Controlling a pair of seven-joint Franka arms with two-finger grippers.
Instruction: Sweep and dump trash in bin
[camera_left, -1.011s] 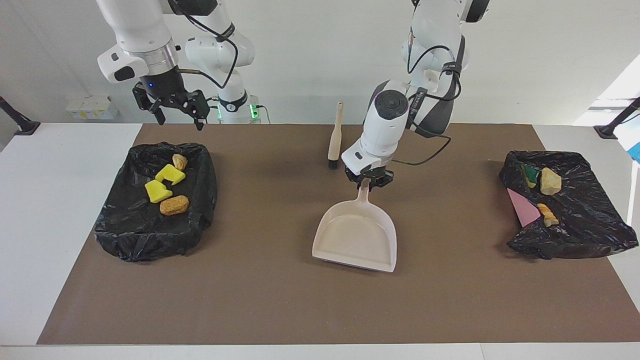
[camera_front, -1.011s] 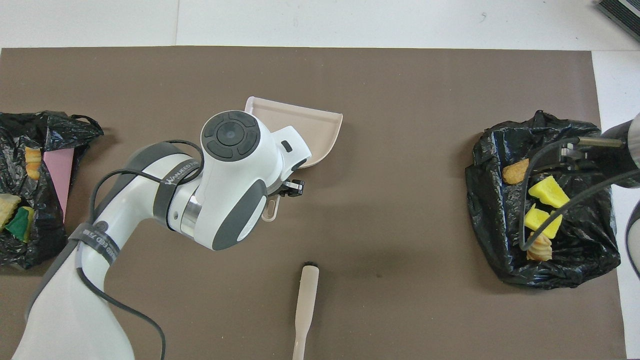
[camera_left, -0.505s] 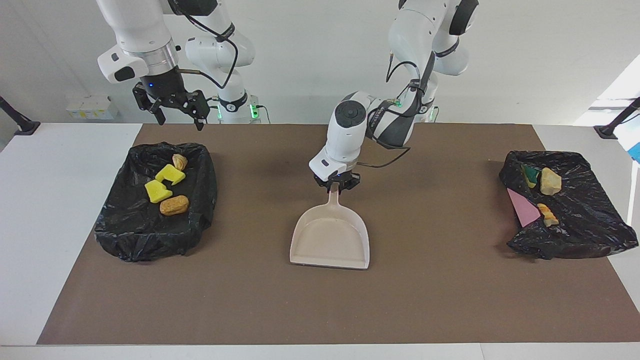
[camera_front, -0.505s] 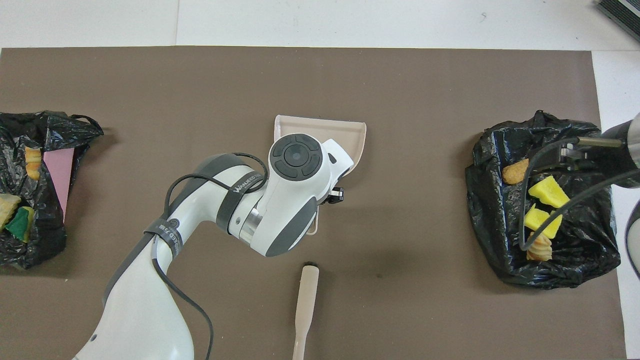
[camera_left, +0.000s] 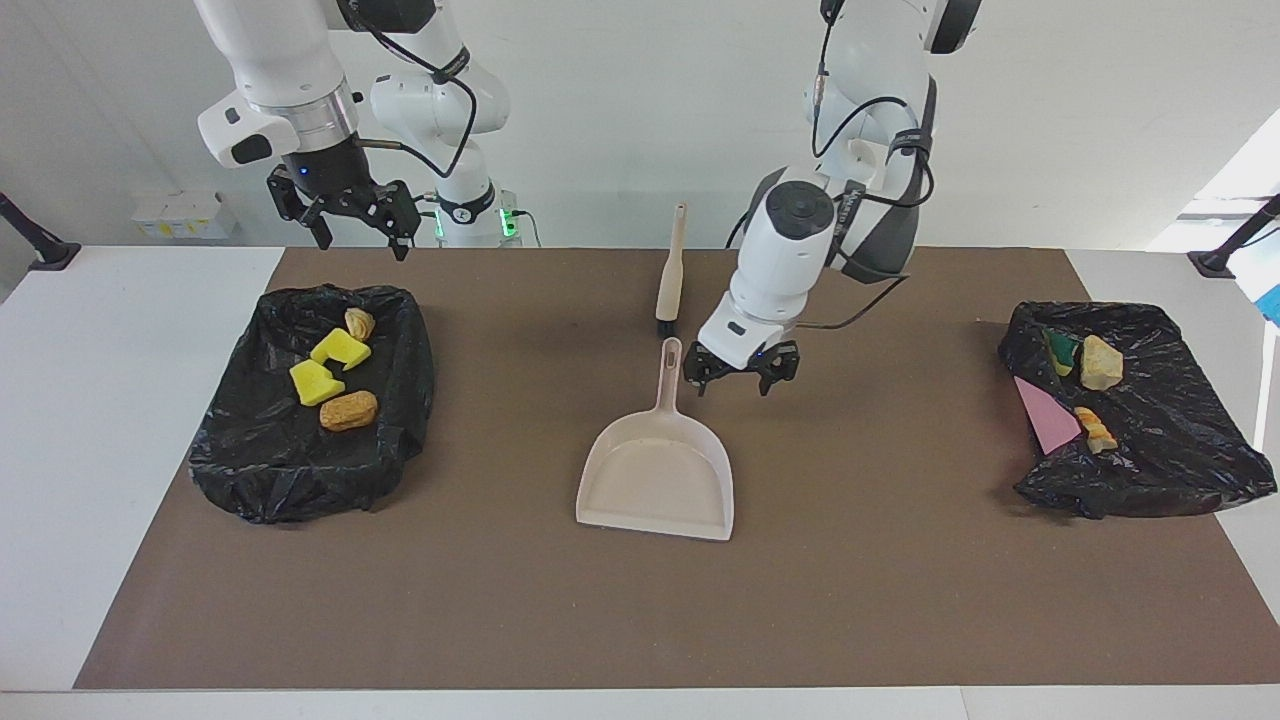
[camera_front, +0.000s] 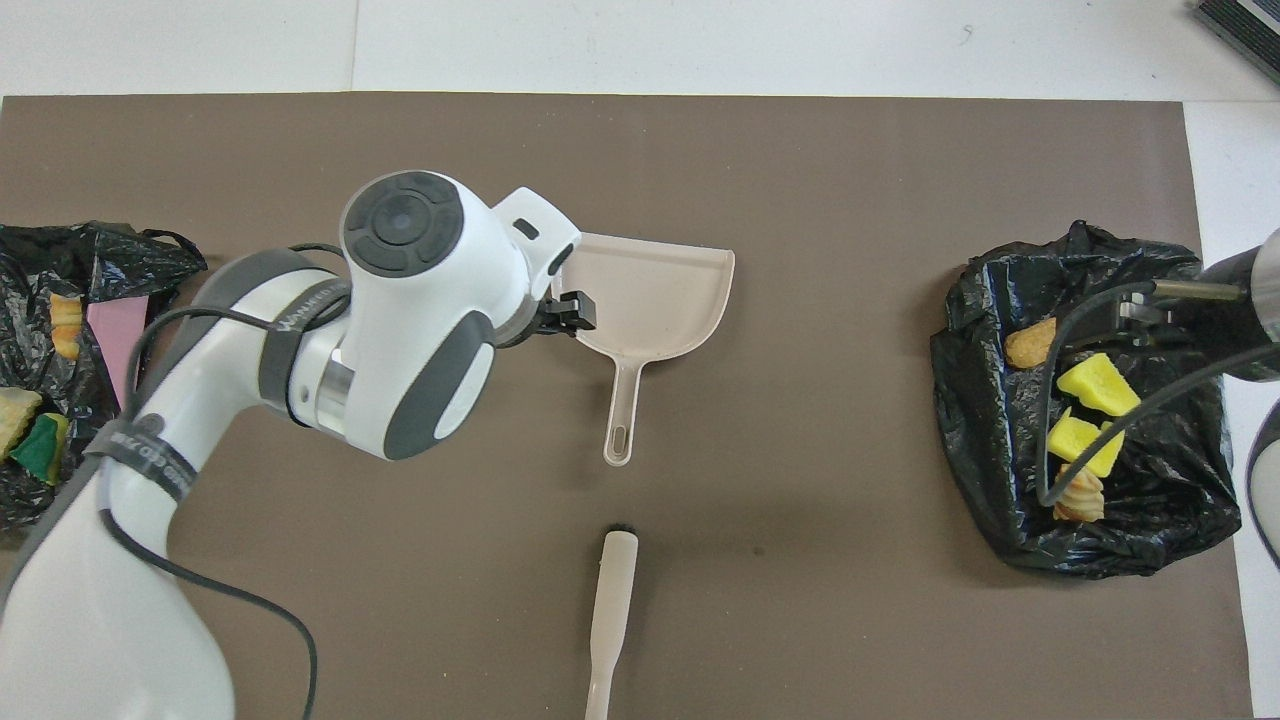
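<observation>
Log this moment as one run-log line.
left gripper: open, beside dustpan handle, not holding | right gripper: open, waiting over bin | dustpan: flat on mat, empty | brush: untouched | trash: in bins

In the overhead view the bulky white wrist of the left arm (camera_front: 420, 300) covers one corner of the flat beige plastic dustpan (camera_front: 655, 300) and hides most of the left gripper (camera_front: 565, 312). The pale wooden-handled brush (camera_front: 610, 600) runs off that view's bottom edge. The crumpled black bag-lined bin at the left arm's end (camera_front: 60, 300) is cut by the side edge. The right gripper (camera_left: 345, 218) shows only partly overhead, where dark cables cross the black bag-lined bin at the right arm's end (camera_front: 1000, 420)
</observation>
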